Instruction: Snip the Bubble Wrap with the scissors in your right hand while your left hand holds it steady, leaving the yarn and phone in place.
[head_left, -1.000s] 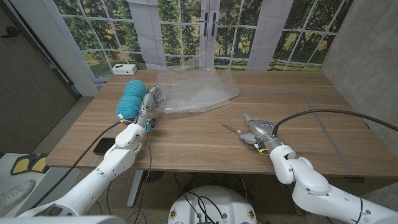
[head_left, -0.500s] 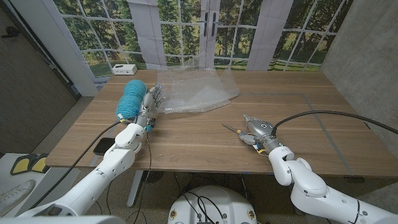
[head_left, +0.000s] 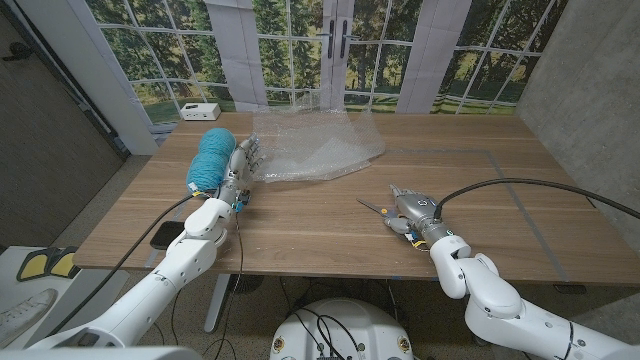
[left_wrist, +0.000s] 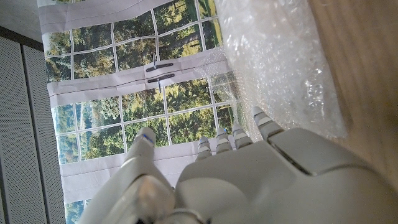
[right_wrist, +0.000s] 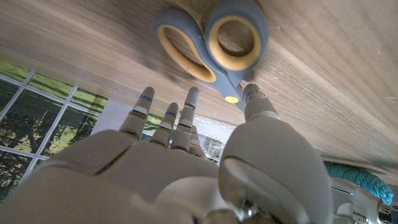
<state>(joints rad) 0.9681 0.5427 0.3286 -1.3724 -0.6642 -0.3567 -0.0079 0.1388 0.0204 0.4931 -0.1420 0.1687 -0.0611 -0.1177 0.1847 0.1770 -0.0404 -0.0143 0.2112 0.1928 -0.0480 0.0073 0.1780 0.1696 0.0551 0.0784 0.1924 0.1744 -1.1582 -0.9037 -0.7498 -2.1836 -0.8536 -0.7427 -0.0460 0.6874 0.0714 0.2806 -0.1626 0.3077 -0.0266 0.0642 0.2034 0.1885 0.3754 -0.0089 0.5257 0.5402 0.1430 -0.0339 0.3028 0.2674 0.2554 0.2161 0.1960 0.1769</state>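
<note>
1. The bubble wrap (head_left: 318, 148) is lying crumpled on the far middle of the wooden table (head_left: 300, 225), one corner reaching toward the left hand.
2. The left hand (head_left: 242, 164) is standing between the teal yarn ball (head_left: 211, 160) and the wrap's near corner, fingers apart and extended, gripping nothing; in the left wrist view its fingertips (left_wrist: 263, 122) are showing just beside the bubble wrap (left_wrist: 280, 62).
3. The scissors (head_left: 385, 212) are lying on the table at the right hand (head_left: 412, 209), blade tip pointing left.
4. In the right wrist view the right hand (right_wrist: 180, 155) is hovering with fingers spread, its thumb tip at the pivot of the blue-and-yellow scissors (right_wrist: 214, 43), not gripping them.
5. A white box (head_left: 200, 110) is sitting at the table's far left corner.
</note>
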